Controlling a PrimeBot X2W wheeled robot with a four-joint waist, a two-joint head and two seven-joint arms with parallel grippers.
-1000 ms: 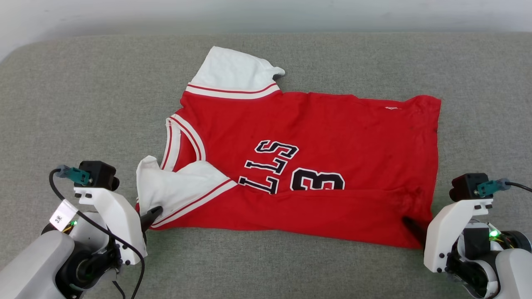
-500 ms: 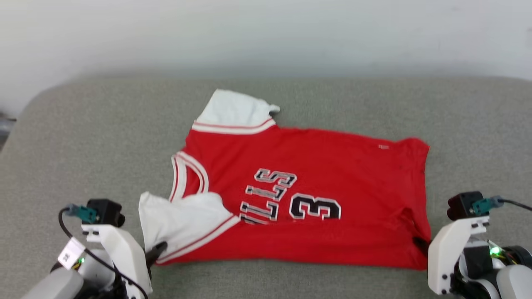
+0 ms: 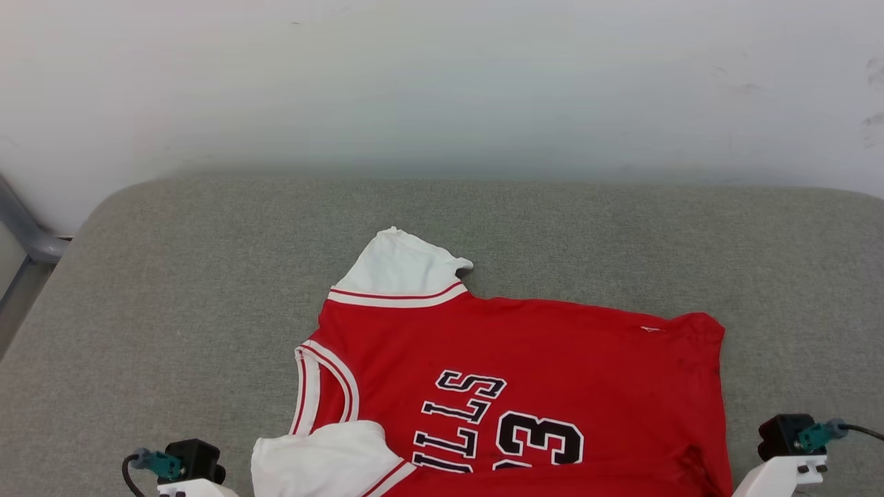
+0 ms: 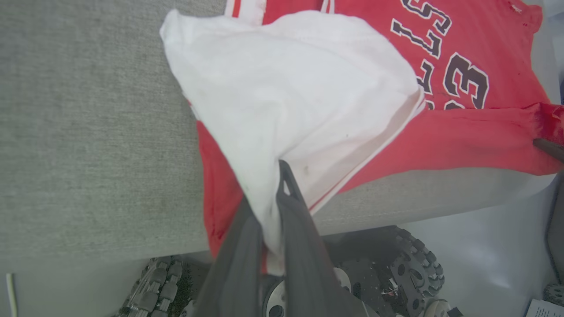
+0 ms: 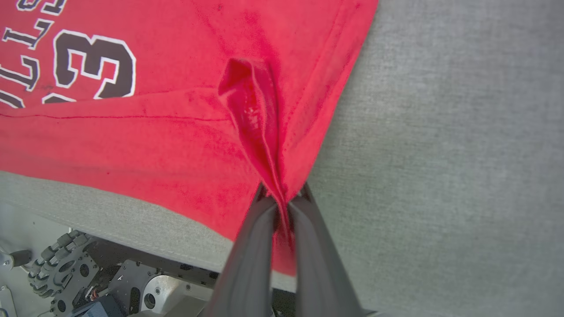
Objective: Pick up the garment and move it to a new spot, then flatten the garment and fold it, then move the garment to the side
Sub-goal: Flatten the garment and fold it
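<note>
Fabric is bunching at both near corners as we are looking across from left to right. At the left, our left tool (image 4: 266, 193) is gripping the near white sleeve (image 4: 286, 88) of the garment (image 3: 525, 359), its dark fingers (image 4: 304, 229) pressing together on the cloth at the front edge of the grey counter (image 3: 173, 276). The red jersey is lying spread over the counter's near middle, with its collar pointing left, its hem pointing right, and its far white sleeve (image 3: 400, 266) reaching toward the pale wall (image 3: 442, 83). Black-and-white lettering (image 3: 476, 414) is running sideways across the chest. At the right, our right tool (image 5: 283, 196) is clamping a pinched ridge of red cloth at the near hem corner, which is staying just inside the counter's front edge.
</note>
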